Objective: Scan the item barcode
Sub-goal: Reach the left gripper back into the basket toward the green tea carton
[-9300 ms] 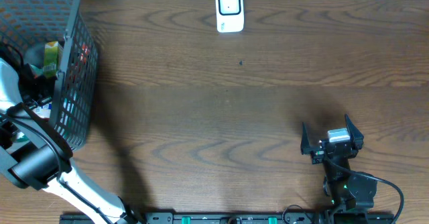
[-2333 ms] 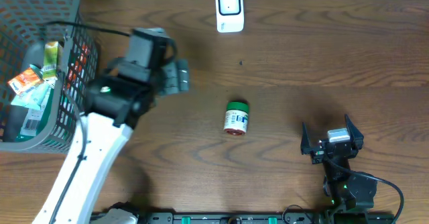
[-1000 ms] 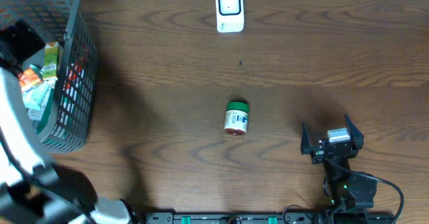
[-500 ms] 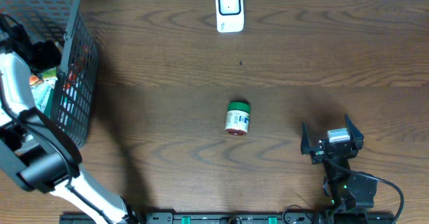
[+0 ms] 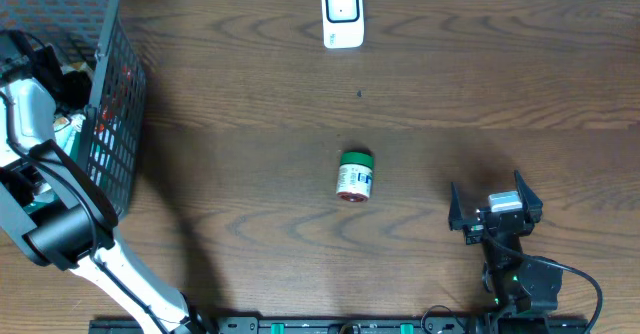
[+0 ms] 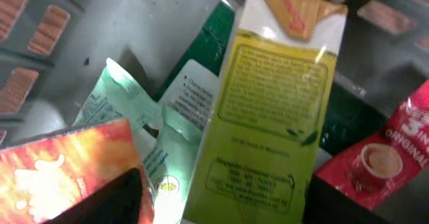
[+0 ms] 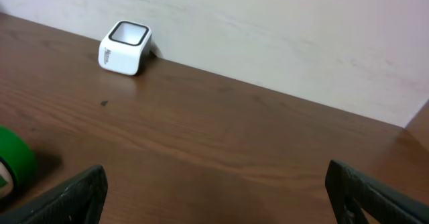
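Basket (image 5: 110, 124): held carton (image 6: 268, 117), packets (image 6: 127, 127), red sachet (image 6: 382, 163).
Left gripper (image 6: 228, 204): carton lay between fingers (image 6: 117, 200); grip unclear.
Right gripper (image 5: 487, 187): stood wide open.

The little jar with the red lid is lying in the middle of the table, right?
Not quite. The jar has a green lid, not a red one. It does lie in the middle of the table, as the overhead view shows.
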Available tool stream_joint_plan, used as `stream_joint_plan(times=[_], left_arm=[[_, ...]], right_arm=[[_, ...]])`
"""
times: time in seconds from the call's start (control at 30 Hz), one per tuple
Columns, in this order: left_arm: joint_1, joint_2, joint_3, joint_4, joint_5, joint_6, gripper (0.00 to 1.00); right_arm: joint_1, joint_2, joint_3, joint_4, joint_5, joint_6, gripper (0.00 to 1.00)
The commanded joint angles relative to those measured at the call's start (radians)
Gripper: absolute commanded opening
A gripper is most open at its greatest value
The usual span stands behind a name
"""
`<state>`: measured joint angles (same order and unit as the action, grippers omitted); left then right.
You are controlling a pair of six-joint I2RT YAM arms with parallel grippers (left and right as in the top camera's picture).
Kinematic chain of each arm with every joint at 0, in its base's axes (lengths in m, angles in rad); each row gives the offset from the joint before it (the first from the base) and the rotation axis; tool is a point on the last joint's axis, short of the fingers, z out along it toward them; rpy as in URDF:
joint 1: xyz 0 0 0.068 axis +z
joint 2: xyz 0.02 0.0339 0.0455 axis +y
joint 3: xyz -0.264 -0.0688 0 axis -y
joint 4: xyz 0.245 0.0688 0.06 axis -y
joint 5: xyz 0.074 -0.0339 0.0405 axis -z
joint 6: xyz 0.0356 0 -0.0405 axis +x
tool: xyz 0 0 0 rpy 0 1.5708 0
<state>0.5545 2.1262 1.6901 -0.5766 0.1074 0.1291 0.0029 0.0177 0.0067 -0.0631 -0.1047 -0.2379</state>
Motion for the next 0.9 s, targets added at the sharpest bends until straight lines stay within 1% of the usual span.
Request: stream_joint_plan(times=[0.0, 0.13, 0.3, 0.43, 0.47, 0.57, 0.6, 0.63, 0.77, 0.87], left_arm=[[0.002, -0.002, 0.003, 0.011, 0.026, 0.008, 0.63], [0.003, -0.002, 0.002, 0.010, 0.069, 0.008, 0.63], [0.001, -0.002, -0.006, 0.006, 0.068, 0.008, 0.63], [0.001, 0.000, -0.035, 0.014, 0.068, 0.008, 0.61], [0.001, 0.000, -0.041, 0.015, 0.068, 0.008, 0.57], [0.001, -0.002, -0.042, 0.022, 0.069, 0.003, 0.36], [0.001, -0.005, -0.038, 0.023, 0.069, -0.005, 0.31], [0.001, -0.010, -0.029, 0.021, 0.069, -0.016, 0.29], [0.001, -0.069, -0.004, 0.018, 0.069, -0.045, 0.29], [0.001, -0.166, -0.001, 0.036, 0.068, -0.045, 0.29]], right_arm=[[-0.005, -0.003, -0.001, -0.003, -0.005, 0.013, 0.99], [-0.005, -0.003, -0.001, -0.003, -0.005, 0.013, 0.99], [-0.005, -0.003, -0.001, -0.003, -0.005, 0.013, 0.99], [-0.005, -0.003, -0.001, -0.003, -0.005, 0.013, 0.99], [-0.005, -0.003, -0.001, -0.003, -0.005, 0.013, 0.99], [-0.005, -0.003, -0.001, -0.003, -0.005, 0.013, 0.99], [-0.005, -0.003, -0.001, -0.003, -0.005, 0.013, 0.99], [-0.005, -0.003, -0.001, -0.003, -0.005, 0.013, 0.99], [-0.005, -0.003, -0.001, -0.003, -0.005, 0.013, 0.99], [-0.005, -0.003, -0.001, -0.003, -0.005, 0.013, 0.99]])
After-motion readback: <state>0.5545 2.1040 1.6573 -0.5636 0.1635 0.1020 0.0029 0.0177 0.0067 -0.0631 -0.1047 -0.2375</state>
